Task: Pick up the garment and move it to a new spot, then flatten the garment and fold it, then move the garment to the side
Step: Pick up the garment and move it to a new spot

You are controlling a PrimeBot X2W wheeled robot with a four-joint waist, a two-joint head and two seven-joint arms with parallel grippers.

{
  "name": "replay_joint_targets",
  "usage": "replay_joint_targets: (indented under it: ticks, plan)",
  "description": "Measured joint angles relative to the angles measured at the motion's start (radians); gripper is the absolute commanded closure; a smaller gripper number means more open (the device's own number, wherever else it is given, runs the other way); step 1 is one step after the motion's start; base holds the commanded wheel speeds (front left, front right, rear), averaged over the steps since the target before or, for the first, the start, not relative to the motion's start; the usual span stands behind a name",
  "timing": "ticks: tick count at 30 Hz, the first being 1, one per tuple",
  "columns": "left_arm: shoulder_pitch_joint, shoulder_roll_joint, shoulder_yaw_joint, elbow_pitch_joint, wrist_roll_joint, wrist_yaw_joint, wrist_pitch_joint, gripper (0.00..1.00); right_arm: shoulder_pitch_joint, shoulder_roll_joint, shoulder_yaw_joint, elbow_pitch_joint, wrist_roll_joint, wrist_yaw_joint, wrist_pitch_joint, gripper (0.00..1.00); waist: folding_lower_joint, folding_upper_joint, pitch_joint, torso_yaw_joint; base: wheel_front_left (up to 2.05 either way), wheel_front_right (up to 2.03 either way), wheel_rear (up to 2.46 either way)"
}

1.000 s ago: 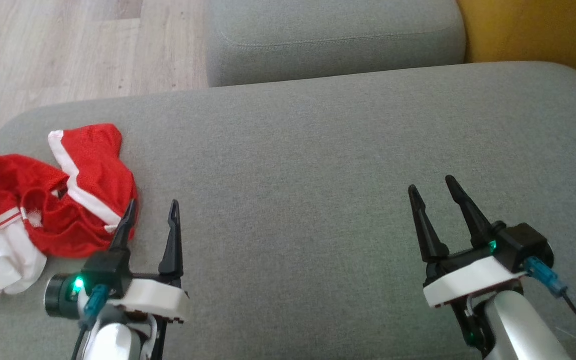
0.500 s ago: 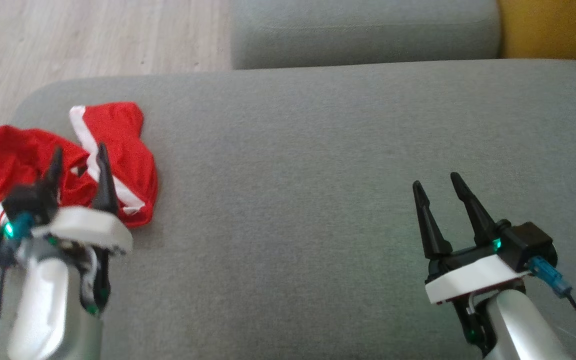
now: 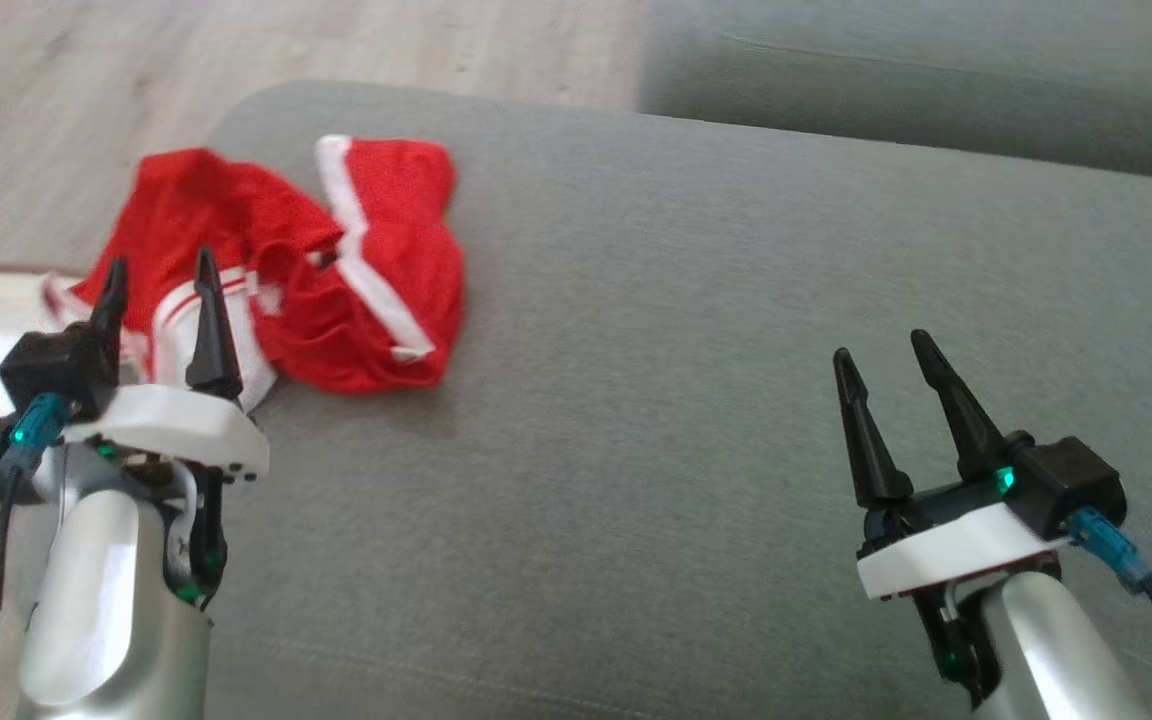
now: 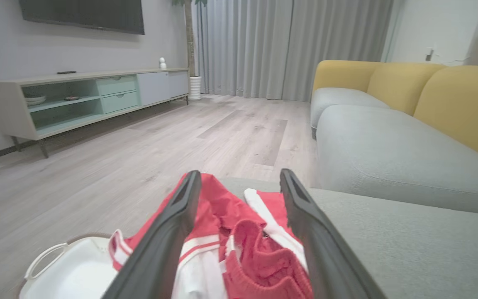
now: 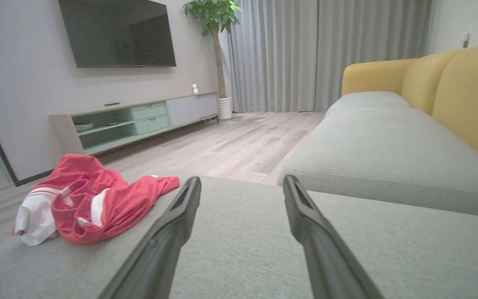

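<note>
- Garment (image 3: pixel 376 270): red mesh with white stripes, crumpled, lying at the left end of the grey seat cushion (image 3: pixel 656 380), near its rounded corner; its white part reaches the cushion's left edge.
- Left gripper (image 3: pixel 160 262): jaws are held wide apart and nothing is gripped. The fingers are seen over the striped part of the garment, which is framed between them in the left wrist view. Contact cannot be told.
- Right gripper (image 3: pixel 881 347): jaws are spread and empty, held over bare cushion, well apart from the garment.
- White tub (image 4: pixel 73 270): seen on the wood floor (image 3: pixel 86 80), just beside the cushion's left edge.
</note>
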State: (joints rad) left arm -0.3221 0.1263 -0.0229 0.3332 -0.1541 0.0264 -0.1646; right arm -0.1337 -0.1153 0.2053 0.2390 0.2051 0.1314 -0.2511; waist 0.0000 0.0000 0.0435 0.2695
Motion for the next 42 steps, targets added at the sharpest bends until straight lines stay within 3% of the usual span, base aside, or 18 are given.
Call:
replay_joint_targets:
  ticks: [6,11,17,24,31,39,40,41,42]
  plan:
    - [0.013,0.002,0.000,0.010,0.000,0.000,0.000,0.00,-0.001,0.000,0.005,0.000,0.000,0.000,0.000,0.00,0.0000,0.0000,-0.003,0.083,0.00,0.00,0.00]
    - [0.013,0.007,0.000,0.013,-0.016,-0.001,0.007,0.00,-0.003,0.002,0.014,0.000,0.000,0.000,0.000,0.00,0.0000,0.0000,0.000,0.096,0.00,0.00,0.00]
    - [-0.033,0.021,-0.007,0.068,-0.066,-0.052,0.101,0.00,-0.005,-0.005,0.010,-0.001,0.000,0.000,0.000,0.00,0.0000,0.0000,0.024,0.070,0.00,0.00,0.00]
    - [-0.250,0.038,-0.030,0.239,-0.137,-0.116,0.288,0.00,-0.047,-0.021,0.009,-0.010,0.000,0.000,0.000,0.00,0.0000,0.0000,0.079,0.024,0.00,0.00,0.00]
    - [-0.393,0.067,-0.034,0.492,-0.183,-0.133,0.431,0.00,-0.087,-0.026,0.016,-0.012,0.000,0.000,-0.001,0.00,0.0000,0.0000,0.140,-0.044,0.00,0.00,0.00]
    - [-0.482,0.075,-0.035,0.708,-0.226,-0.146,0.515,0.00,-0.110,-0.028,0.016,-0.012,0.005,0.000,-0.001,0.00,0.0002,0.0000,0.195,-0.120,0.00,0.00,0.00]
    - [-0.487,0.077,-0.036,0.725,-0.226,-0.146,0.515,0.10,-0.111,-0.028,0.015,-0.012,0.005,0.000,-0.001,0.00,0.0002,0.0000,0.198,-0.126,0.00,0.00,0.00]
    - [-0.491,0.078,-0.036,0.741,-0.226,-0.147,0.515,0.51,-0.111,-0.028,0.016,-0.011,0.005,0.000,-0.001,0.00,0.0002,0.0000,0.201,-0.130,0.00,0.00,0.00]
    - [-0.492,0.079,-0.037,0.755,-0.226,-0.147,0.514,0.85,-0.111,-0.028,0.016,-0.011,0.005,0.000,-0.001,0.00,0.0002,0.0000,0.202,-0.133,0.00,0.00,0.00]
